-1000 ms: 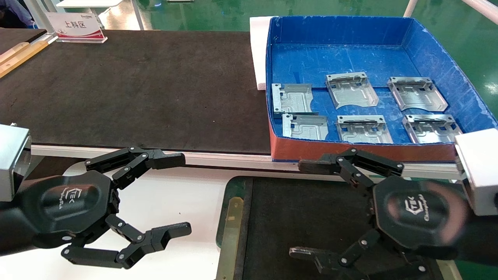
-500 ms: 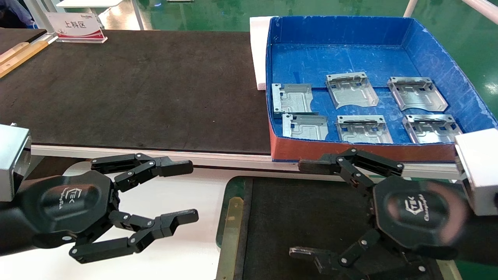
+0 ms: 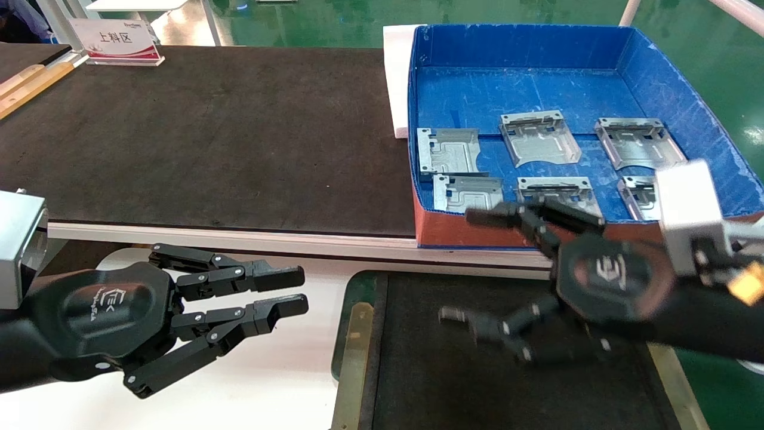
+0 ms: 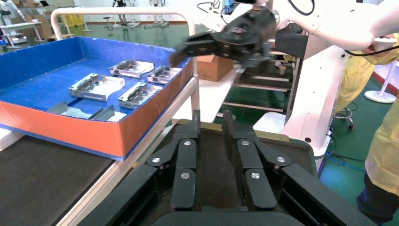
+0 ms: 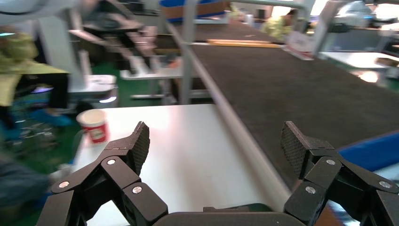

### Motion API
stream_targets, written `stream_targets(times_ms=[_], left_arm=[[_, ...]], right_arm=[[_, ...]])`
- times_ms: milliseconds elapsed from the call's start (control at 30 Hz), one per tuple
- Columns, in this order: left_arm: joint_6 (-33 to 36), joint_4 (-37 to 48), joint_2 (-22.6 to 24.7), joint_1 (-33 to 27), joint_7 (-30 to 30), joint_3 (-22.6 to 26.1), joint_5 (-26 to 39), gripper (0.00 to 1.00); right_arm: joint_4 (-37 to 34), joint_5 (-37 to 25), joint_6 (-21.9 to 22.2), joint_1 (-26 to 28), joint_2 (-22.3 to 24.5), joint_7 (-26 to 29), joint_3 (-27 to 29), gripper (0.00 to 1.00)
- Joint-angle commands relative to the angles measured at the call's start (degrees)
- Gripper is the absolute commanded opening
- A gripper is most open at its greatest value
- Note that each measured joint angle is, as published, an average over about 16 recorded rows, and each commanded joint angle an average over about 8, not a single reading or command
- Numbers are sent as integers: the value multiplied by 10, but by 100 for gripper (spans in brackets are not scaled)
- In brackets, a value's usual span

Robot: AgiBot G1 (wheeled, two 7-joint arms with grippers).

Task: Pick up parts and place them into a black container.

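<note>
Reaching toward the supply is the step in hand, as we judge it: our right end effector [image 3: 483,263] hangs with its jaws spread wide over the red front wall of the blue box [image 3: 525,48], empty, with nothing between the fingers. Six parts [image 3: 540,138] lie flat on the box floor in two rows of three, none touching another except the two at the left end, which sit edge to edge. The black container [image 3: 358,334] waits on the white counter [image 3: 268,394] just in front of the box, its floor bare of parts as far as we can see (the right arm covers some of it). Our left end effector [image 3: 292,292] sits parked low over the counter beside the container, its fingers nearly together and holding nothing. Next, we reckon, the right arm must go down over the wall onto the near middle part [image 3: 558,192], straddle its bent edges and close squarely, since thin plate lying flat gives little to pinch.
</note>
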Motion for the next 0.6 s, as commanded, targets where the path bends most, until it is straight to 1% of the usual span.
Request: stream_targets(times_ms=[33,300,467,600], left_arm=[[0,0,0,0,0,0,0,0],[0,0,0,0,0,0,0,0],[0,0,0,0,0,0,0,0],[0,0,0,0,0,0,0,0]], right_arm=[[0,-10,21,4,-5,4,-1,100],[-27,-74,107,41,-14,16,-7,100],[-71,-132,160,87,-27,24,-20,100],[-110,-175,189,130,-41,30,-34,100]])
